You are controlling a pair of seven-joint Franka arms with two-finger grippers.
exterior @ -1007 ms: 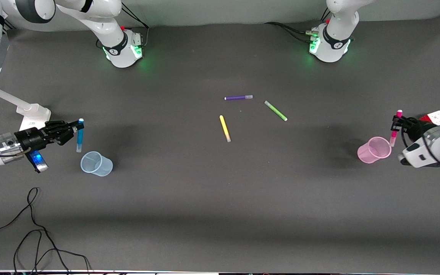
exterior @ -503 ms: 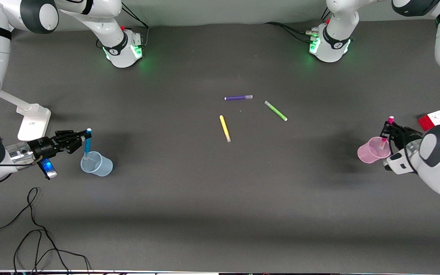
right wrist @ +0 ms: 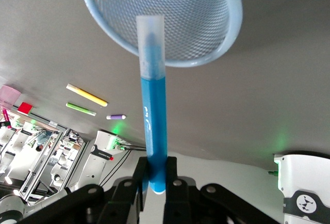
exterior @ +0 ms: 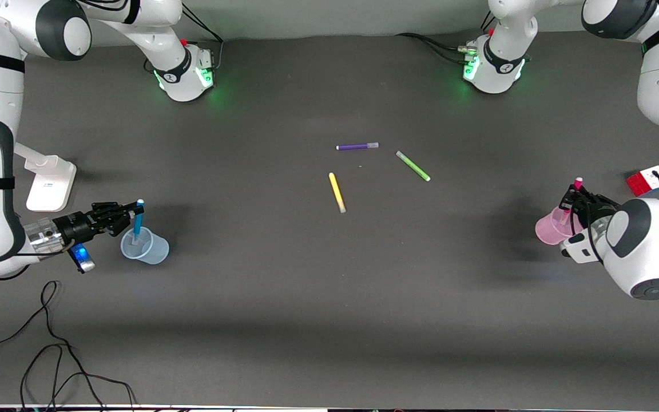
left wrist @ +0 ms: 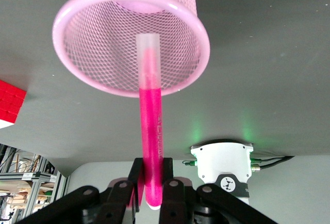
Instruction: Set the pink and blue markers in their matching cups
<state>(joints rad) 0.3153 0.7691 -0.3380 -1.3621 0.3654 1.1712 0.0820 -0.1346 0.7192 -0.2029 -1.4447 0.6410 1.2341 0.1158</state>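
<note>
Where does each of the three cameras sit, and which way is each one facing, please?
Front view: high across the table, facing both arm bases; shows both arms, the blue cup and pink cup.
Left wrist view: on the left arm's wrist, looking along the left gripper, shut on the pink marker, whose tip enters the pink cup.
Right wrist view: on the right arm's wrist, looking along the right gripper, shut on the blue marker, at the blue cup.
Shared: front and right wrist views both show the yellow pen.

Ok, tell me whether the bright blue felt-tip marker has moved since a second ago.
Yes. The bright blue marker, gripped by the right gripper, has come down into the pale blue mesh cup.
</note>
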